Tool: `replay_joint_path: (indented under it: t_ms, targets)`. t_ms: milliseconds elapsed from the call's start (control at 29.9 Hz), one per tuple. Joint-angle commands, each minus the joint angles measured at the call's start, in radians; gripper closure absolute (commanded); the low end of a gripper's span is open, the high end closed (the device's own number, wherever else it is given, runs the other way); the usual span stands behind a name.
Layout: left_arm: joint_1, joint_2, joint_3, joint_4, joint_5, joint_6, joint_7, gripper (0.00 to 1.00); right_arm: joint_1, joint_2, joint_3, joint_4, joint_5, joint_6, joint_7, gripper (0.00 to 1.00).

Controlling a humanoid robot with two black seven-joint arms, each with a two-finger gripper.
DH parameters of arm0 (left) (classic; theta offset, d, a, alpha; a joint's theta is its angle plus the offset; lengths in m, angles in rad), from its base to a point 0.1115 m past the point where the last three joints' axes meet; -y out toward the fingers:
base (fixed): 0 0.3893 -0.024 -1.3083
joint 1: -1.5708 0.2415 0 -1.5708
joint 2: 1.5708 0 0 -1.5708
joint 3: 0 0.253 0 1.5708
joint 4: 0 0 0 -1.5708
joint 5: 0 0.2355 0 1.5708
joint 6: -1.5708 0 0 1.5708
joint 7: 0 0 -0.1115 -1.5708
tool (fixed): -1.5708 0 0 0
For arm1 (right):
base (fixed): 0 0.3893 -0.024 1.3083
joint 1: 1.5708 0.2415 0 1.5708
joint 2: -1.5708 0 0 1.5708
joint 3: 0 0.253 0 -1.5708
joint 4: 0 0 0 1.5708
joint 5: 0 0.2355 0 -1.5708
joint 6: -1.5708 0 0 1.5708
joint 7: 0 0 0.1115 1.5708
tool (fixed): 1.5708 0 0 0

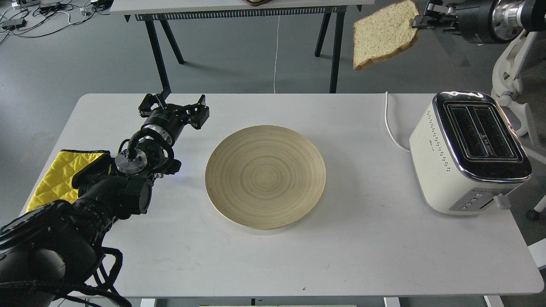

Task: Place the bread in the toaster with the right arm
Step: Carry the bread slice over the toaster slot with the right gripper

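The bread, a pale speckled slice with a brown crust, hangs high in the air at the top right. My right gripper is shut on its right edge and holds it above and behind the toaster. The cream-white toaster stands at the right end of the table, its two slots open and empty. My left gripper is open and empty over the table's left part, fingers spread wide.
A round wooden plate lies empty at the table's middle. A yellow quilted cloth lies at the left edge under my left arm. A white cable runs from the left of the toaster to the table's back edge. A second table stands behind.
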Motion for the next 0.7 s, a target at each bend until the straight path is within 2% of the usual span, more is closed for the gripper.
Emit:
replay_joint_path:
  t_ms: [0, 468, 668]
  targets:
    - [0.0, 0.0, 0.0, 0.0, 0.0, 0.0, 0.0, 0.0, 0.053, -0.006, -0.096, 0.028, -0.002, 0.001, 0.0, 0.97]
    - [0.0, 0.0, 0.0, 0.0, 0.0, 0.0, 0.0, 0.0, 0.273, -0.058, -0.35, 0.215, -0.069, -0.036, 0.002, 0.98]
    - [0.0, 0.0, 0.0, 0.0, 0.0, 0.0, 0.0, 0.0, 0.293, -0.052, -0.428, 0.263, -0.077, -0.077, 0.002, 0.98]
